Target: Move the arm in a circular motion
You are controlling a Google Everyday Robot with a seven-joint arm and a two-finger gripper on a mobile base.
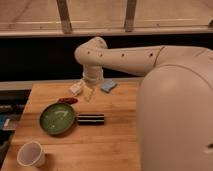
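My arm [150, 65] is a thick cream-white tube with small dark holes. It reaches from the large rounded segment at the right across to an elbow at top centre, then bends down. Its gripper [88, 93], a small yellowish-tan tip, hangs well above the back of the wooden table [115, 145], between a small white bottle [76, 88] and a blue sponge [108, 86]. It holds nothing that I can see.
A green plate [57, 118] lies at the left of the table, a dark red item [67, 100] behind it, and a black rectangular object [91, 119] to its right. A white paper cup [31, 153] stands at the front left corner. A dark wall runs behind the table.
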